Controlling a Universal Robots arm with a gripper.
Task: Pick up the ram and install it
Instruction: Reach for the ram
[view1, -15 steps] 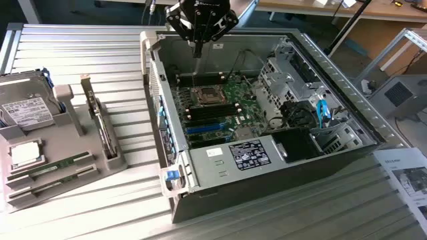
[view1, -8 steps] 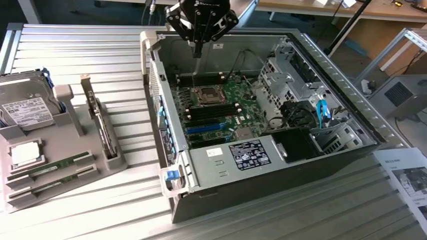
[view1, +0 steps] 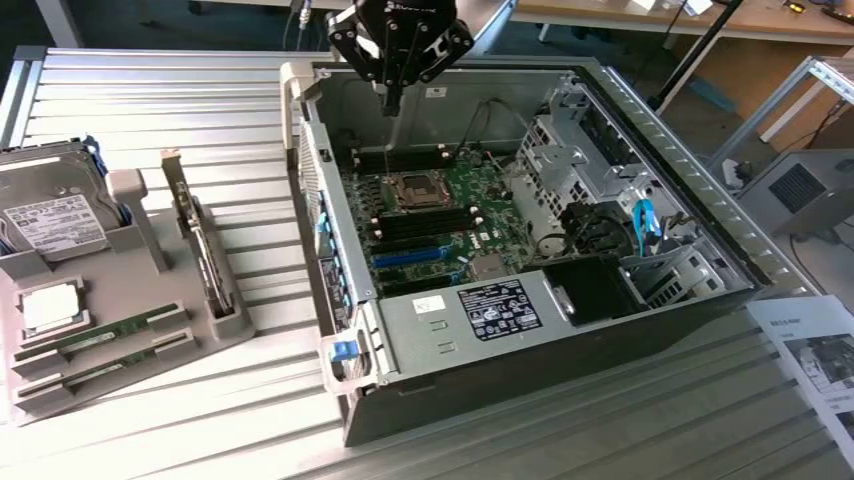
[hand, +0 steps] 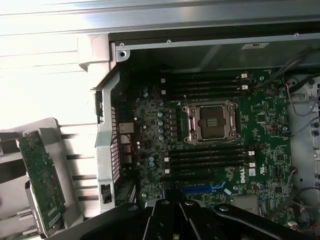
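Two green ram sticks lie side by side in a grey holder on the exterior view's left, outside the computer case. My gripper hangs above the far end of the open case, well away from the sticks. Its fingers are shut with nothing between them. In the wrist view my gripper looks down on the motherboard. Black memory slots run on both sides of the open CPU socket, and they show no stick in them.
The holder also carries a square silvery CPU chip, a hard drive and an upright expansion card. Inside the case are a drive cage, cables and a labelled power supply. A paper sheet lies at the right.
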